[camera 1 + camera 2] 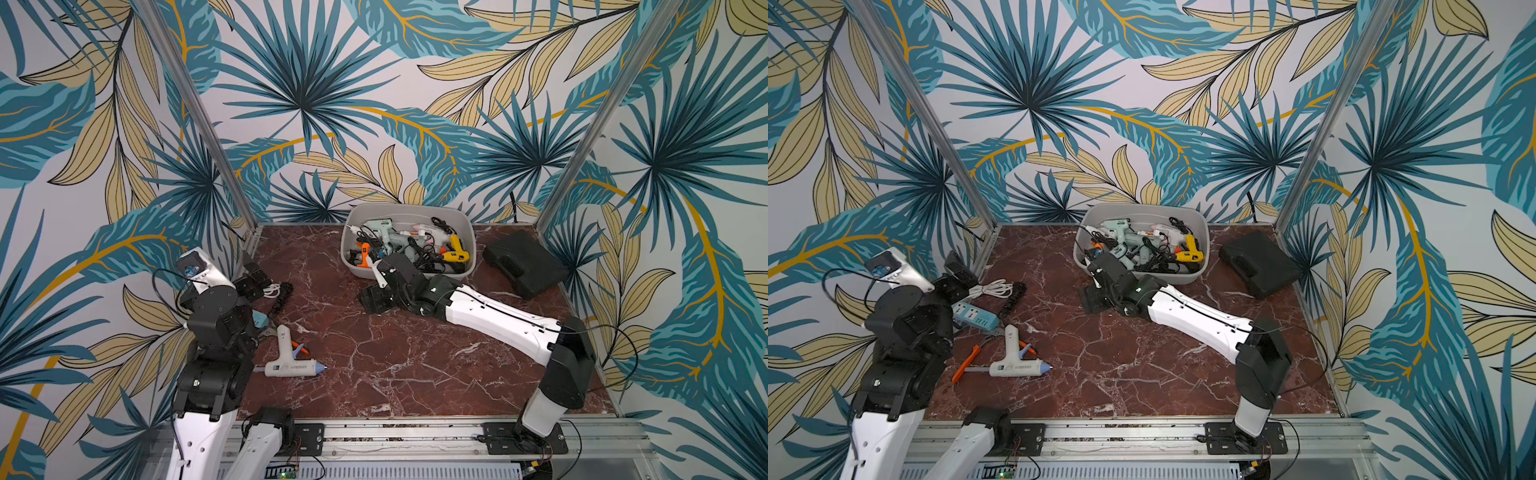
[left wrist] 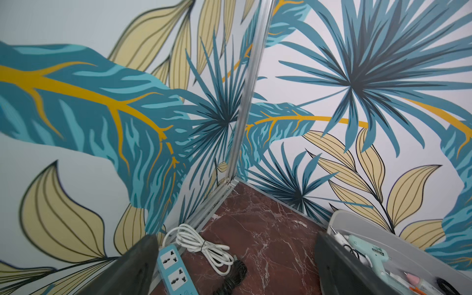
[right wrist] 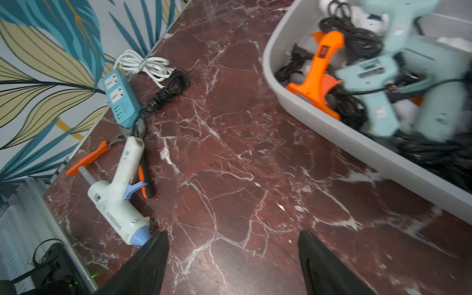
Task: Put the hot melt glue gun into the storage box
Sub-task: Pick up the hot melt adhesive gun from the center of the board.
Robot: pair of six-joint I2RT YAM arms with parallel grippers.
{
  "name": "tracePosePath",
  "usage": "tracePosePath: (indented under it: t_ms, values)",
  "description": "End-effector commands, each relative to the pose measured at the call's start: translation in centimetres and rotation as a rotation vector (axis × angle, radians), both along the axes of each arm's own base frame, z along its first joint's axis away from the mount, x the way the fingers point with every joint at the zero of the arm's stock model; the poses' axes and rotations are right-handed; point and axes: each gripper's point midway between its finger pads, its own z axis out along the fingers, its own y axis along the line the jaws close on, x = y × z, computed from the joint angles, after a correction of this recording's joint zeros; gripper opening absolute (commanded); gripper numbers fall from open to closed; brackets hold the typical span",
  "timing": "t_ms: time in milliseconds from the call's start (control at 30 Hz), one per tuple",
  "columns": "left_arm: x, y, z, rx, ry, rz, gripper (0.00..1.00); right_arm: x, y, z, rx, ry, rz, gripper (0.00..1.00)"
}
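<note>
The hot melt glue gun (image 1: 291, 361) lies flat on the table (image 1: 415, 374), apart from both grippers. Left gripper (image 2: 235, 237) and right gripper (image 3: 232, 233) are spread, empty. The storage box (image 1: 409, 206), just beyond the right gripper, holds other glue guns (image 1: 382, 226).

The left arm (image 1: 216, 320) was seen folded steeply upward, well apart from the box (image 1: 409, 206), off to its left and nearer the robot. Its wrist was raised, and the left gripper (image 2: 235, 238) was aimed past the left end of the box. The jaws were set wide apart, with nothing between them. The right arm (image 1: 498, 322) was bent sharply at the elbow and stretched low toward the box, its wrist brought just beside the near wall. The right gripper (image 3: 233, 233) was pointed leftward, away from the box, its jaws parted and nothing gripped.
</note>
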Motion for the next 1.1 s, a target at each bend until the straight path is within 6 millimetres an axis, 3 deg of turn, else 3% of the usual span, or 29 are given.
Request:
tracePosePath:
  t_ms: [0,167,467,733,1067]
  values:
    - [-2.5,1.4,0.1,-0.01,-0.037,0.08,1.0,-1.7,4.5,-1.0,0.053,0.078,0.136,0.81]
    - [-3.9,1.4,1.0,-0.013,-0.068,0.074,1.0,-3.2,10.0,-3.6,0.06,0.165,0.26,0.79]
    - [-5.2,1.5,1.5,-0.02,-0.11,0.076,1.0,-5.3,16.3,-8.0,0.128,0.319,0.405,0.79]
    - [-5.0,1.1,1.4,-0.037,-0.126,0.046,1.0,-5.5,19.5,-11.8,0.139,0.375,0.445,0.84]
    - [-4.2,0.8,1.2,-0.028,-0.112,0.027,1.0,-5.0,22.6,-12.9,0.262,0.366,0.483,0.84]
